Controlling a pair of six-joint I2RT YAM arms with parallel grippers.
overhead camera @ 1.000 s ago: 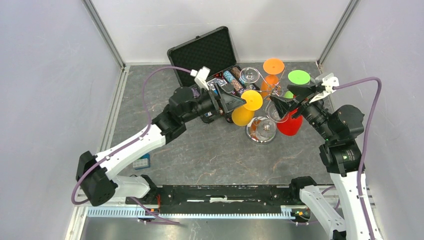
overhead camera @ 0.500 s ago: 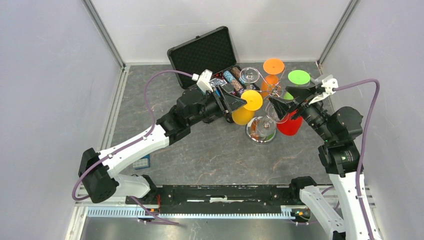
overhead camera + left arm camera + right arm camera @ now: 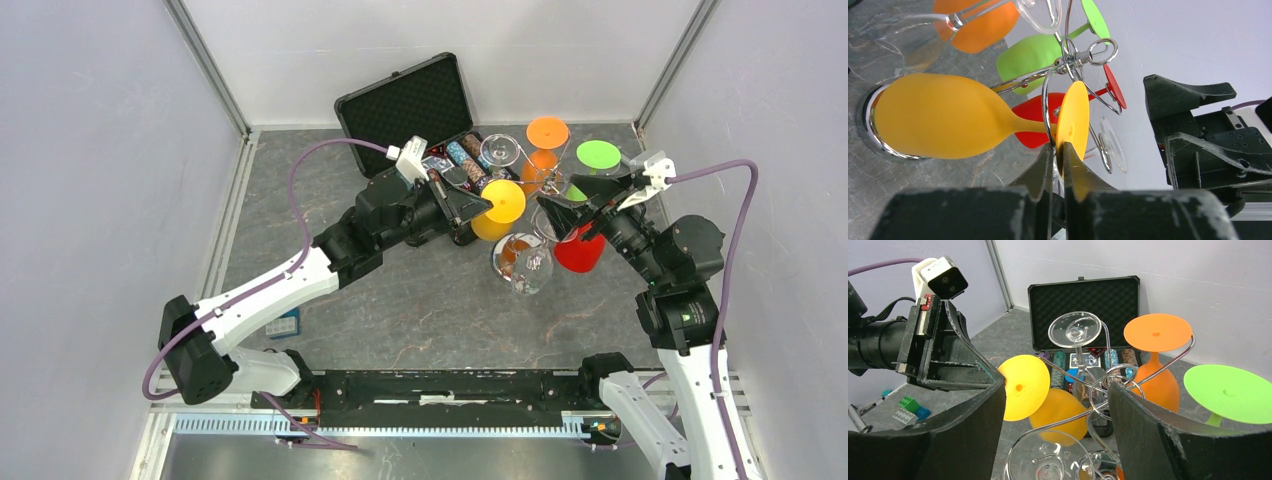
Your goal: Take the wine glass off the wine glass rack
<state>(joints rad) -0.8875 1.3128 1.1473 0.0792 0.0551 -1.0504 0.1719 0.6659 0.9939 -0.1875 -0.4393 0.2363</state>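
The left tool (image 3: 1058,150) pinches the foot of the yellow wine glass (image 3: 948,117), which hangs on the left side of the wine glass rack (image 3: 1075,55), far on the desk (image 3: 400,300). The right tool (image 3: 1055,395) gapes open just right of the rack.

Robot lab test cell. My left arm (image 3: 270,290) and right arm (image 3: 690,330) bolted to black rail (image 3: 440,385) at near edge of grey stone-look tabletop (image 3: 420,310). Plain pale wall panels (image 3: 90,200) box me in, aluminium posts (image 3: 205,65) at corners. Purple cables (image 3: 300,190) loop to my wrists, white camera (image 3: 940,277) on left one. Staged props: coloured wine glasses (image 3: 547,132) on wine glass rack (image 3: 1071,56), chip case (image 3: 405,105), toy blocks (image 3: 909,404).
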